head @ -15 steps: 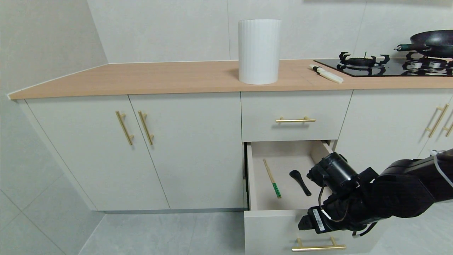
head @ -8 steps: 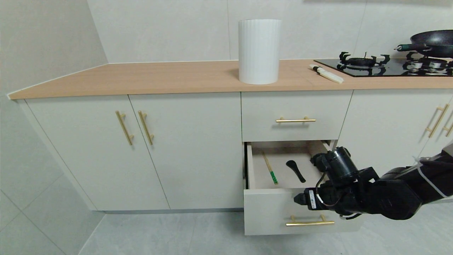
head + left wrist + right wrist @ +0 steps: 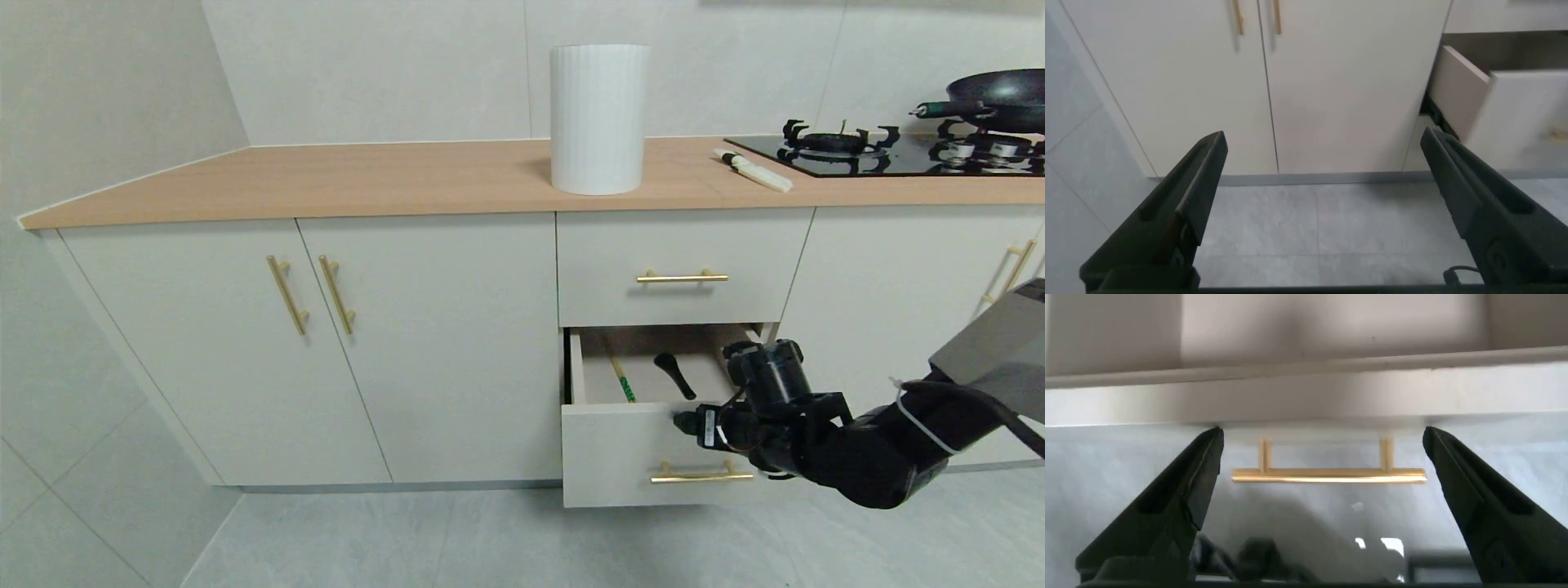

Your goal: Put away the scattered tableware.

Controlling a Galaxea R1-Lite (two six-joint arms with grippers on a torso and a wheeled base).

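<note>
Chopsticks and black spoon lie side by side, apart, inside the lower drawer, which stands partly out. So both are stowed already. Right gripper sits at the drawer front just above the gold handle, fingers spread wide and holding nothing. Can't tell if it touches the panel.

Step, as I read it: shutting the drawer. The next move needs a straight push on the front until it sits flush with the upper drawer. The push should stay square so the drawer doesn't rack, and the fingers should stay off the handle bar.

Left gripper is also spread wide and empty, low down, facing the cabinet doors and floor, well apart from the drawer.

On the counter: a white ribbed canister and a pale utensil by the hob. That one may be one more piece to stow, but I can't tell what it is. Pan on the far burner. Nothing seen blocking the drawer's path, and both pieces lie low inside.
</note>
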